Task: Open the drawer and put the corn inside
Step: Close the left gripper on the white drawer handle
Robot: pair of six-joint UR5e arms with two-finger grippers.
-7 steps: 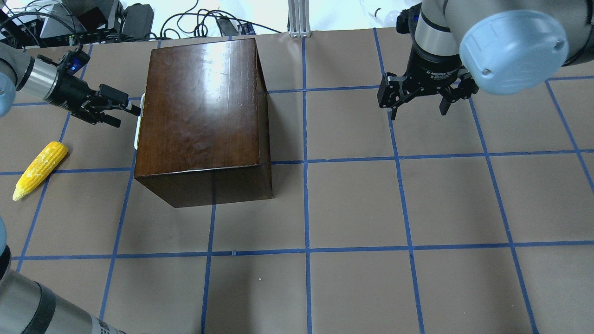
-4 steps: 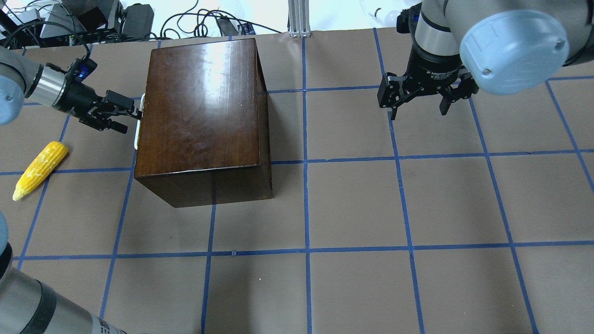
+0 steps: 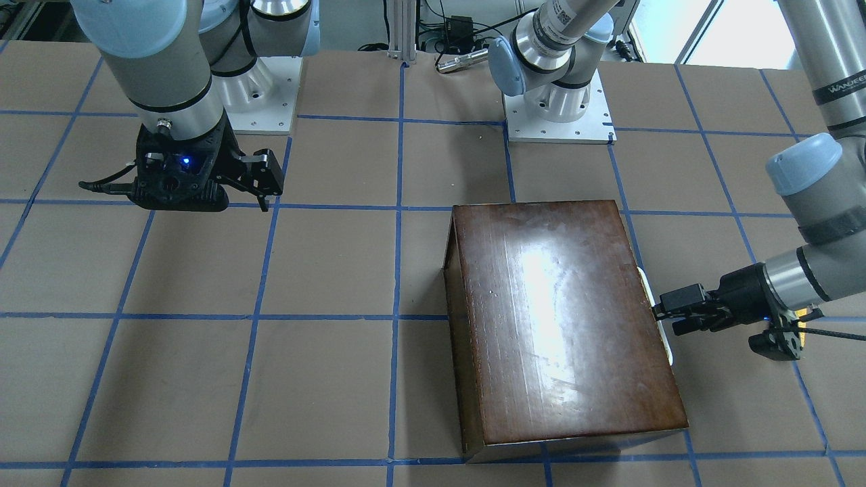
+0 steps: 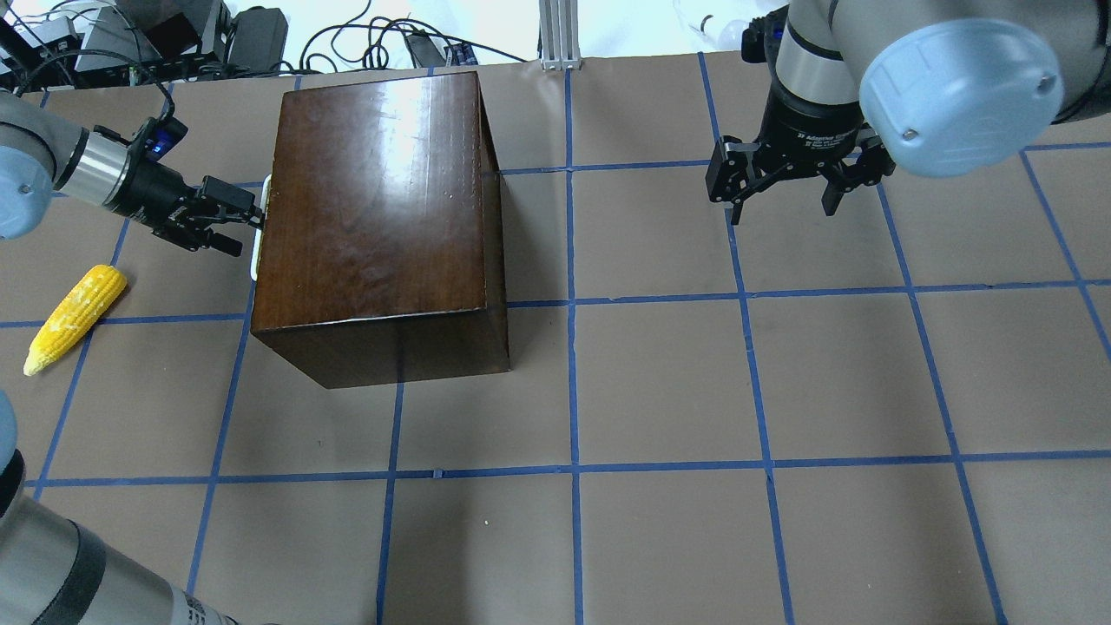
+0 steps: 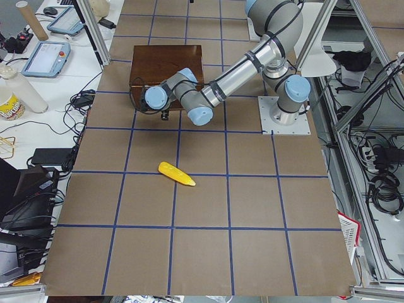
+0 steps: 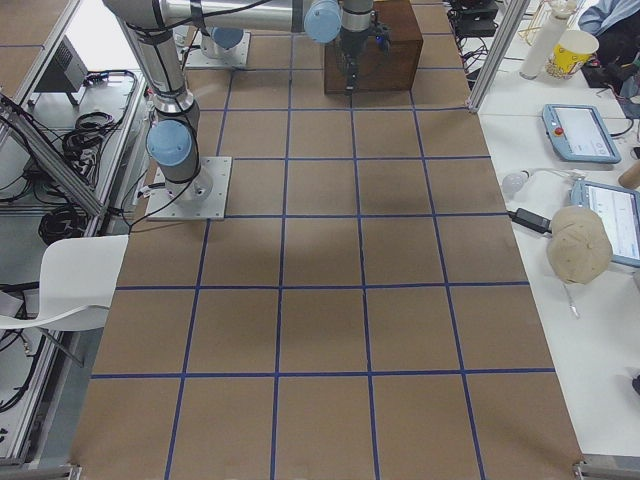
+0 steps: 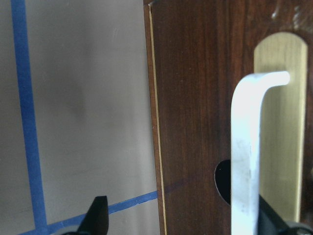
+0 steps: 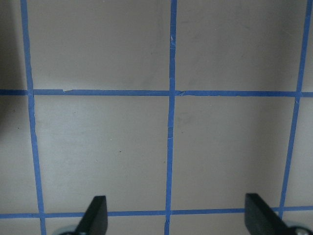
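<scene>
Step in hand: grabbing the drawer pull. My left gripper [image 4: 246, 230] sits at the box [image 4: 373, 200] face that looks toward the worktop's left edge, fingers apart. In the wrist view the white handle [image 7: 244, 147] stands between them, much nearer one finger than the other. The drawer [image 7: 195, 98] looks fully shut, its front flush with the box.

To do it well I'd centre the bar between the fingers, clamp firmly, then pull straight out toward the left edge with no twist. The box isn't fixed that I can see and may slide on the paper. The bar looks thin and smooth, so slipping is a risk.

The corn [image 4: 74, 319] lies flat near the left edge, close by the arm and well apart from the box.

The right gripper [image 4: 781, 213] hangs over the far right part of the table [image 4: 660, 382], spread and empty.

The surface is brown paper with a blue tape grid [image 4: 573, 382]. Cables and electronics crowd beyond the far edge, and a bench with pendants runs along it.
</scene>
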